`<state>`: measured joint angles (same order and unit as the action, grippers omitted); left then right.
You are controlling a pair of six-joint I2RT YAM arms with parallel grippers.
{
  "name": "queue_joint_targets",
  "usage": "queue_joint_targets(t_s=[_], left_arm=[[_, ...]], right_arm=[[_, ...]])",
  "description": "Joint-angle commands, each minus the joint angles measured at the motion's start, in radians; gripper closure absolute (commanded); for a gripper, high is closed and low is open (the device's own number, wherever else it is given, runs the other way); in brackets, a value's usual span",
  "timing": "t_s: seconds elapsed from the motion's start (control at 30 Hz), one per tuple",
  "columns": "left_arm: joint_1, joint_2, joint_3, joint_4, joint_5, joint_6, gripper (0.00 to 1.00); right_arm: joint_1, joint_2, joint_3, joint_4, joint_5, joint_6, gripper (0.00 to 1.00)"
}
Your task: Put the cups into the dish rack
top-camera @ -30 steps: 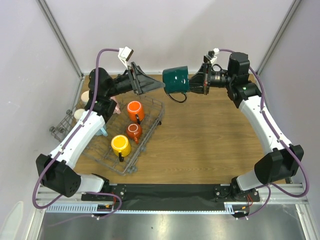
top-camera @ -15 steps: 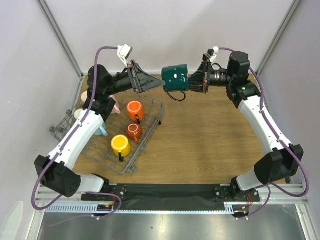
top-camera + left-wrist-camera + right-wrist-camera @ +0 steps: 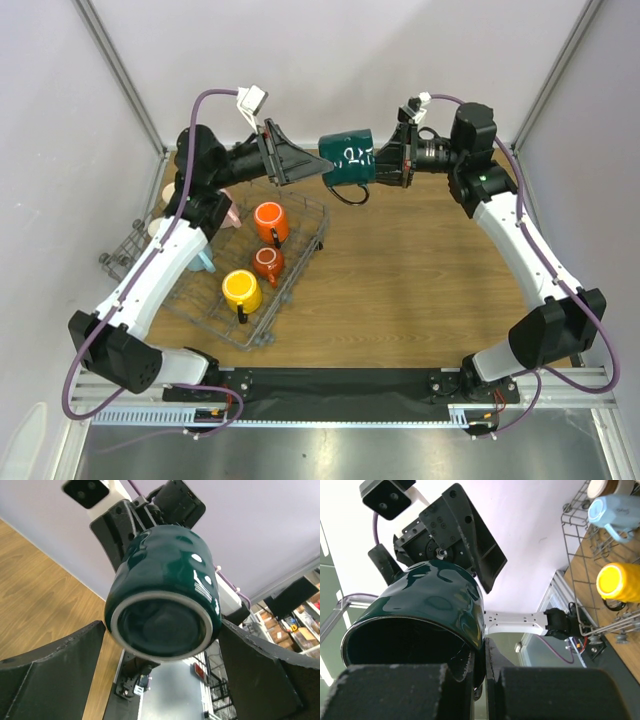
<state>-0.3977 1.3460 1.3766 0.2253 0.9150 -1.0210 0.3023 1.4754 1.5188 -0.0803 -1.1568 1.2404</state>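
Dark-green mug (image 3: 348, 158): aloft, sideways, above worktop's (image 3: 420, 270) far edge.
Right jaws: clamped on its rim.
Left jaws: spread wide beside its base, empty.
Dish rack (image 3: 299, 268): far left, hence probable handover.

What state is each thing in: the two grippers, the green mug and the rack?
dark green mug, held aloft on its side
right gripper, shut on its rim
left gripper, open, flanking its base
dish rack, holding several mugs
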Motion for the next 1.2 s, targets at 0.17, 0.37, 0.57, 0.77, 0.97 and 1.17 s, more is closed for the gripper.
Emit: queue_joint_targets(t_s=[0.17, 0.37, 0.57, 0.77, 0.97, 1.17], left_arm=[[-0.018, 0.015, 0.029, 0.035, -0.039, 0.006, 0.0], [-0.021, 0.015, -0.011, 0.103, 0.005, -0.056, 0.0], [-0.027, 0.002, -0.014, 0.065, 0.012, -0.036, 0.0], [-0.027, 0.012, -0.011, 0.02, 0.021, -0.051, 0.0], [-0.033, 0.013, -0.017, 0.04, 0.022, -0.087, 0.0], [-0.033, 0.013, -0.019, 0.042, 0.018, -0.097, 0.17]], right_arm=[[0.041, -0.038, 0.052, 0.085, -0.1, 0.034, 1.0], [0.054, -0.014, 0.057, 0.114, -0.09, 0.05, 1.0], [0.055, -0.003, 0.058, 0.117, -0.064, 0.05, 1.0], [0.057, 0.013, 0.127, -0.033, -0.043, -0.123, 1.0], [0.055, 0.023, 0.153, -0.185, -0.017, -0.203, 1.0], [0.055, 0.026, 0.146, -0.196, -0.012, -0.214, 1.0]])
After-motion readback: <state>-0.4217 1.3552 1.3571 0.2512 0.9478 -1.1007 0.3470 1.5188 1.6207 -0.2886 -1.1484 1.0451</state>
